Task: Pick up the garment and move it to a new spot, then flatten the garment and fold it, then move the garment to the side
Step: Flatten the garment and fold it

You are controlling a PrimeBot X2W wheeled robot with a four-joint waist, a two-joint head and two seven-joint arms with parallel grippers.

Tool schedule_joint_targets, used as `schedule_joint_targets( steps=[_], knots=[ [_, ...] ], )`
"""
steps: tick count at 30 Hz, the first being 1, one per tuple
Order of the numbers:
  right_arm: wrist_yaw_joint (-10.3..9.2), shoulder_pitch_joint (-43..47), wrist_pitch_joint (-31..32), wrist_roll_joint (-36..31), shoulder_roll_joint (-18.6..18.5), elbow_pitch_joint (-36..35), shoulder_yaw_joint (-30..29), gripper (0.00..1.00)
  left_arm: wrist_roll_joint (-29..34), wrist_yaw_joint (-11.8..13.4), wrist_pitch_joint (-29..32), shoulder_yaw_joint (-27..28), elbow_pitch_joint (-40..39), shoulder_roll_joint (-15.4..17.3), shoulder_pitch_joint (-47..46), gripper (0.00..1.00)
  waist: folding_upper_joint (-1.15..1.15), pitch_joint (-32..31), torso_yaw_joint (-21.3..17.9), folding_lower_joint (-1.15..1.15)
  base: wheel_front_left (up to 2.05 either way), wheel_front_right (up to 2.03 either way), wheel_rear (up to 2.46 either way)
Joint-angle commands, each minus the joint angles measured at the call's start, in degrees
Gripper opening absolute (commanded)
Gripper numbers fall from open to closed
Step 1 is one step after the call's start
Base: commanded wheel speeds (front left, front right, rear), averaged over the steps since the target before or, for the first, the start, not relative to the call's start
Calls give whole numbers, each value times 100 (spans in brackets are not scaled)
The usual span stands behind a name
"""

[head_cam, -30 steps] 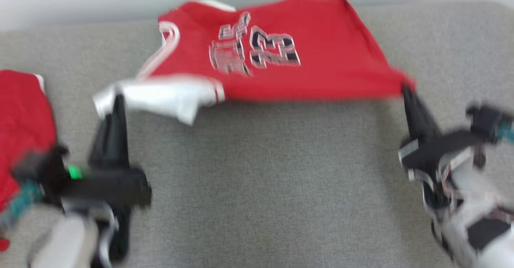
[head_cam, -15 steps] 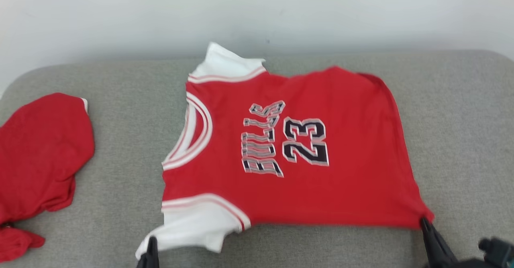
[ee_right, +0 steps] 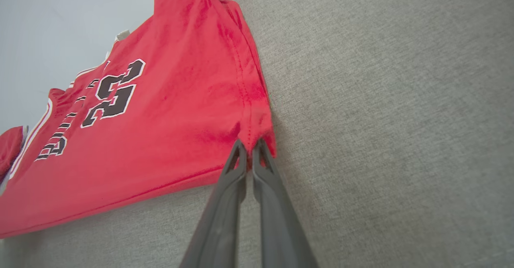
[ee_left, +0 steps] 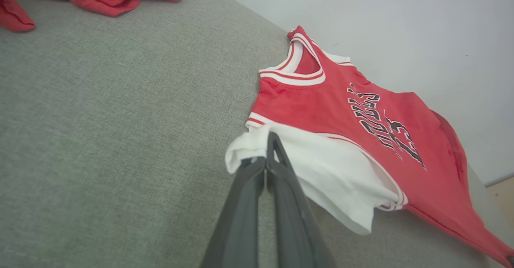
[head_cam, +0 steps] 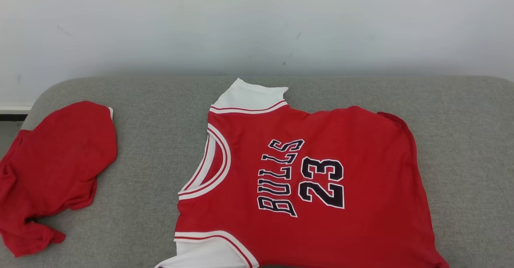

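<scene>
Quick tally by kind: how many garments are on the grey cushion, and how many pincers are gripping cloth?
Bulls 23 jersey: 1
Plain red garment: 1
Pincers shut on the jersey: 2, left pincer on its white sleeve, right pincer on its red hem corner
Total: 4

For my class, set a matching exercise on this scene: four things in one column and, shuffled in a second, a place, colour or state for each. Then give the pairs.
Column one
1 left fingers
2 right fingers
3 red cloth
4 couch

Column two
A grey, under the jersey
B shut on the jersey's red hem corner
C shut on the jersey's white sleeve
D crumpled, left of the jersey in the head view

Pairs: 1-C, 2-B, 3-D, 4-A
</scene>
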Motion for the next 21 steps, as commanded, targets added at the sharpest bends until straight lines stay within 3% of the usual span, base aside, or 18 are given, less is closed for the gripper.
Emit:
schedule_joint_targets(
  steps=[1,14,21],
  knots=[
    [-14,74,82,-148,102,-102,-87,0,67,-35,-14,61,27,4,11,0,1,36,-41,0,0,0,0],
    [-14,-164,533,-741,521,-706,-394,0,206,-201,-14,15,64,-19,-353,0,1,212,-139,0,0,0,0],
    [-14,-1208,823,-821,366,-980,-322,0,434,-391,108,-131,105,267,-1622,0,1,497,-196,0,0,0,0]
  ],
)
